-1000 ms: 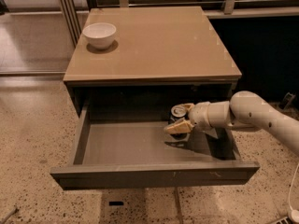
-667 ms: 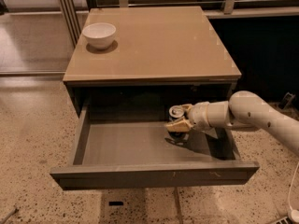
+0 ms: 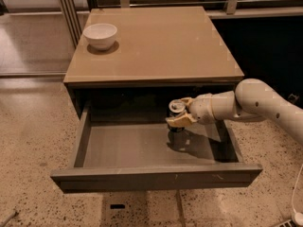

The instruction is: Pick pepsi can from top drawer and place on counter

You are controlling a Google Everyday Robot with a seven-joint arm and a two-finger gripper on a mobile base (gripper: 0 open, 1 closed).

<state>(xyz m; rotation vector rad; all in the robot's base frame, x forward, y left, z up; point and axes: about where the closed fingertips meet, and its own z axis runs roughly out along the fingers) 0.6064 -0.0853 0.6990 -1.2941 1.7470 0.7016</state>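
The top drawer (image 3: 156,174) is pulled open below the tan counter (image 3: 156,41). The pepsi can (image 3: 176,113), dark with a silver top, is upright inside the drawer at the back right, just under the counter's front edge. My gripper (image 3: 180,112) reaches in from the right on a white arm and is shut on the can, one beige finger in front of it and one behind. The can's base is slightly above the drawer floor, with its shadow beneath.
A white bowl (image 3: 100,35) sits on the counter's back left corner. Speckled terrazzo floor (image 3: 28,141) surrounds the table. A railing and dark area lie behind and to the right.
The gripper with the can has lifted slightly and moved a little toward the back of the drawer. The drawer and bowl have not moved.
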